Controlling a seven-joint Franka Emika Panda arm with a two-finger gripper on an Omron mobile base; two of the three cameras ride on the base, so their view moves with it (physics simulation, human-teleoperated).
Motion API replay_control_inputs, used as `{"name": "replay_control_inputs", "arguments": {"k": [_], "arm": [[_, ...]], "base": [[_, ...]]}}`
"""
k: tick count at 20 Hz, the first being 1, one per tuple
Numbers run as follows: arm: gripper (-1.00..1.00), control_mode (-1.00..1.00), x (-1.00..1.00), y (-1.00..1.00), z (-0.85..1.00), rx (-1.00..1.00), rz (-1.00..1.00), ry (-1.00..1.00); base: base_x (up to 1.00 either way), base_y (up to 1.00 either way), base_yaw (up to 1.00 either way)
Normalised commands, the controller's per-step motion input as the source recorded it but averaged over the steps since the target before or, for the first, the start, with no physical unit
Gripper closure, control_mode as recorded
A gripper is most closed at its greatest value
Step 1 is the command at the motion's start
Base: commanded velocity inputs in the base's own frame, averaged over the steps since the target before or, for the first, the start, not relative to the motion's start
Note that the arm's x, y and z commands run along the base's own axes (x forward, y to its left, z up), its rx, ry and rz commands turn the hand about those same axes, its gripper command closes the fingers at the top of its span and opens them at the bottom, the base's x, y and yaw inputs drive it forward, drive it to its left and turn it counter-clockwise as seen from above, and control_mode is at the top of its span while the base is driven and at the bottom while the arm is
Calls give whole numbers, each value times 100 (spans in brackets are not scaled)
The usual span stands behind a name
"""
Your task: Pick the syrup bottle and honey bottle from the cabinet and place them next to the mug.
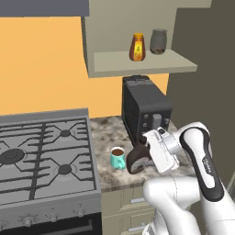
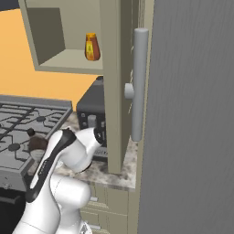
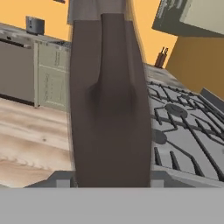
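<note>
Syrup bottle (image 1: 137,158) clamped in the tool (image 1: 146,155), low over the worktop (image 1: 106,172) just right of the mug (image 1: 117,158).

Held close to upright, dark rounded body toward the marble, neck showing outside the white hand. Honey bottle (image 1: 137,47) untouched on the cabinet (image 1: 137,62) shelf beside a grey glass jar (image 1: 158,41), above the black toaster oven (image 1: 144,110). Best placed by keeping the bottle upright and lowering straight down until the base sits flat, close beside the mug but not touching. Worth keeping clear of the mug's rim and its brown liquid; a nudge could spill it. Release only once the base bears weight, then lift straight away. Stove (image 1: 43,156) edge just left of the mug, so little room to drift that way.
</note>
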Motion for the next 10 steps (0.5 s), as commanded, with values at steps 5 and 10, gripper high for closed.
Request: {"name": "replay_control_inputs", "arguments": {"k": [5,10], "arm": [[100,-100,-3,11,-5,2,0,3],[100,-100,-21,0,-3,0,0,11]], "base": [[0,0,0],[0,0,0]]}}
